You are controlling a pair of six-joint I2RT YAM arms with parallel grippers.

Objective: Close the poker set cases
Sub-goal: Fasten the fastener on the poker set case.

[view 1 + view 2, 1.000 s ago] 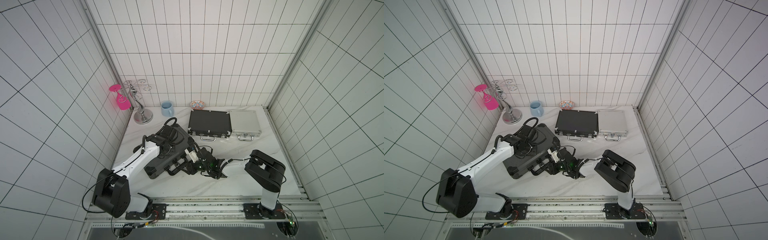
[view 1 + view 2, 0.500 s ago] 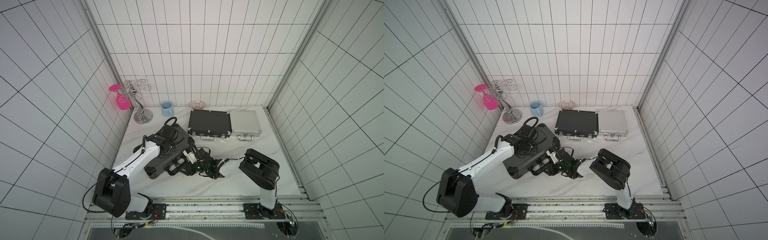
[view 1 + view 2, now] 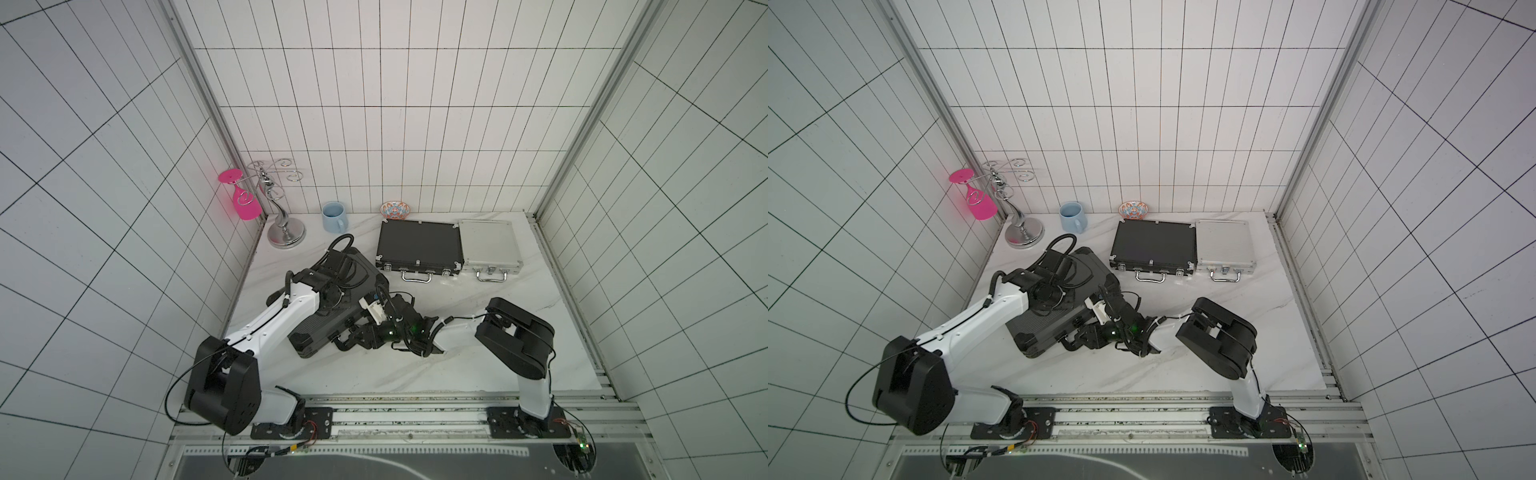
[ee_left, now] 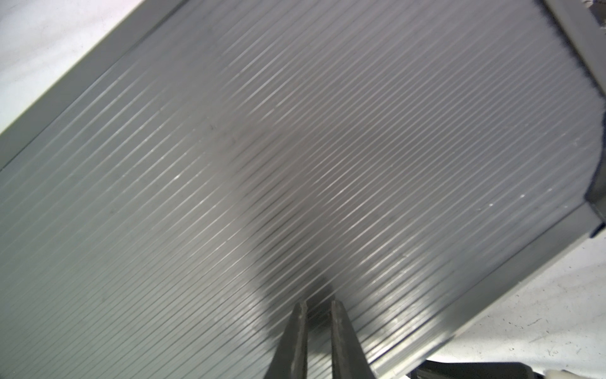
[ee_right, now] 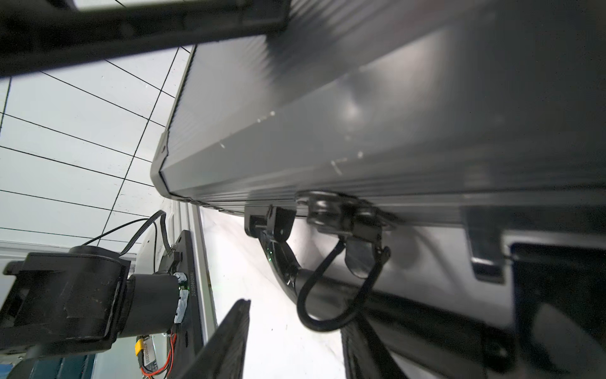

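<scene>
Ribbed black case [image 3: 324, 328], large, lid down, lay at the table's left front under the left gripper [image 4: 317, 310], whose jaws stood nearly together, empty. Right gripper [image 5: 295, 331] stood parted around its front handle [image 5: 341, 288]. Medium black case [image 3: 419, 246] and silver case [image 3: 489, 245] lay closed, side by side, at the back. Blue mug's [image 3: 333, 216] contents: cannot tell.

Pink glass [image 3: 244, 203] on rack [image 3: 279, 208], mug [image 3: 333, 216], bowl [image 3: 395, 209]

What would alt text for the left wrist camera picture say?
A ribbed black case lid fills the frame, seen close up. The left gripper, its two fingertips nearly together, presses on the ribs, with white marble table showing beyond the case's edge.
</scene>
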